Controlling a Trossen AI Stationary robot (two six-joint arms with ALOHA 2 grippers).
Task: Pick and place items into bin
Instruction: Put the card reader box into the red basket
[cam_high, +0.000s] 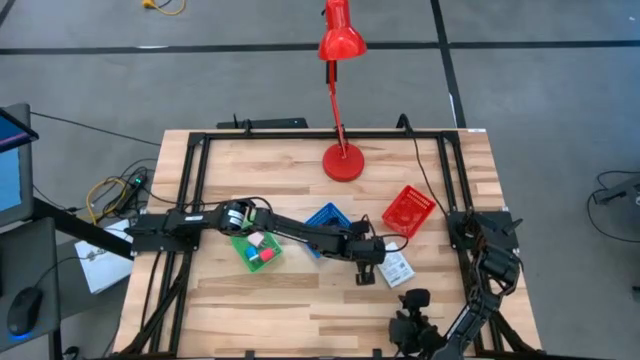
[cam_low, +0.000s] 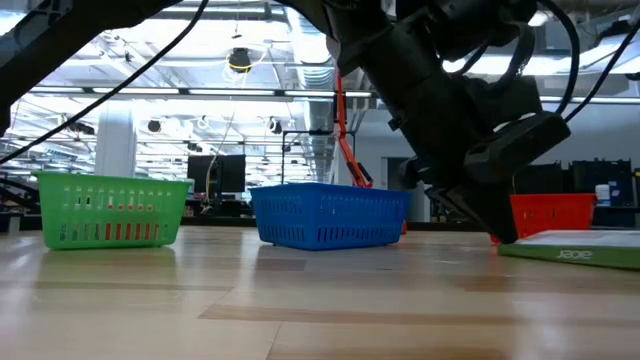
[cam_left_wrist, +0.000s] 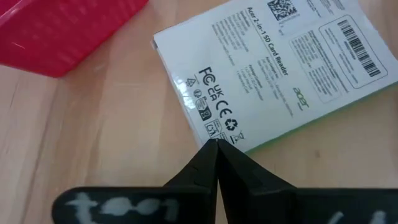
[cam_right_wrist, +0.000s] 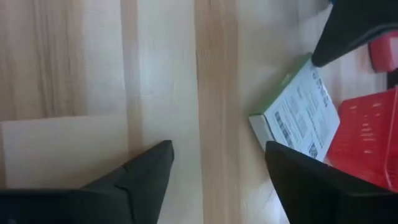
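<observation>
A white printed packet (cam_high: 396, 268) lies flat on the wooden table, just on the near side of the red bin (cam_high: 408, 212). My left gripper (cam_left_wrist: 216, 143) is shut. It reaches in from the table's left, slanting down, and its tips stand at the packet's edge (cam_left_wrist: 208, 134) close to a corner. The low view shows the left gripper (cam_low: 503, 236) down at the tabletop beside the packet (cam_low: 575, 250). My right gripper (cam_right_wrist: 217, 155) stands open over bare wood near the table's front edge, with the packet (cam_right_wrist: 298, 118) ahead of it. The green bin (cam_high: 257, 250) holds a pink cube (cam_high: 255, 240) and a red cube (cam_high: 266, 256). My left gripper has its shut fingertips (cam_left_wrist: 217, 152) at the packet's edge near one corner (cam_left_wrist: 211, 135), coming slanting down from the table's left. Whether they touch the packet or stand just short of it, I cannot tell. The packet lies flat on the table.
A blue bin (cam_high: 327, 225) sits between the green and red bins, under my left arm. A tall red desk lamp (cam_high: 343, 160) stands at the far middle. A black frame (cam_high: 300, 135) runs around the table's edges. Bare wood lies along the near side.
</observation>
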